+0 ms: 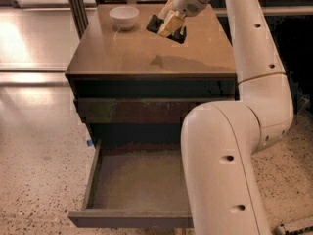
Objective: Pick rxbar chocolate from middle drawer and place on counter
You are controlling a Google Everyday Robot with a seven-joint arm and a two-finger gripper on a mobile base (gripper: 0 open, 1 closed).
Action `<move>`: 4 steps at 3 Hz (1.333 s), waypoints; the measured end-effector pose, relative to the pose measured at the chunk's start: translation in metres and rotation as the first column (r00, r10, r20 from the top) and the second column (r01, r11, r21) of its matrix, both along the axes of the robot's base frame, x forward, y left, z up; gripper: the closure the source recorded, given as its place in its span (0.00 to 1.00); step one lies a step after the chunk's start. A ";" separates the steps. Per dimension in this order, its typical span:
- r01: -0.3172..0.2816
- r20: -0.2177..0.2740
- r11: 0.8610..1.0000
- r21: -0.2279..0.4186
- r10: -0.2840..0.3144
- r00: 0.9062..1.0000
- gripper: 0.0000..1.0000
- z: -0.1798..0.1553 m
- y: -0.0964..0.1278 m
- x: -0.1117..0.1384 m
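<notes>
a speckled floor [39,180] is spreading out around a dark cabinet, and light is glaring off the paler strip of floor at the far left. the cabinet's top, a smooth tan-brown desk [122,58], is catching a soft shine. a small white bowl [123,16] is sitting right way up near the desk's far left corner.

just to the right of the bowl, and apart from it, the tool [169,26] is reaching in over the far part of the desk from the upper right. its yellowish fingers [166,24] are pinching across the middle of the chocolate bar [154,24], so the tool is closed down on it. the black wrapper is sticking out on both sides of the fingers, one end pointing toward the bowl and the other toward the desk's right edge. i cannot tell whether the bar is touching the desk or hanging just above it. a dim shadow [159,61] is lying on the desk, nearer to me than the tool.

below the desk, a closed drawer front [127,110] with worn patches is showing. under it the drawer [137,190] is standing pulled well out toward me, its greyish bottom panel facing up in plain view. a small blue scrap [90,142] is poking out by the drawer's back left corner.

the bulky white arm [220,170] is rising from the lower right, covering the drawer's right side, bending at the right and running up to the tool.
</notes>
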State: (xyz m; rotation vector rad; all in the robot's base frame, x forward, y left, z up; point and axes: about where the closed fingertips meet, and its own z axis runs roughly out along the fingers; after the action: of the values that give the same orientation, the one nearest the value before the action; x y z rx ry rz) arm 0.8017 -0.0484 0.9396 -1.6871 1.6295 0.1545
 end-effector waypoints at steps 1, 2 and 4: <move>0.000 -0.013 1.000 0.013 0.000 1.000 1.00 -0.020 0.004 0.010; 0.001 -0.011 0.998 0.063 0.000 1.000 1.00 -0.036 0.005 0.021; -0.021 -0.084 0.992 0.121 0.031 0.996 1.00 -0.068 0.013 0.019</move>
State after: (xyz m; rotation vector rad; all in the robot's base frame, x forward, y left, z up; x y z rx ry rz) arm 0.8202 -0.0357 0.8719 -1.6298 1.6280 0.3353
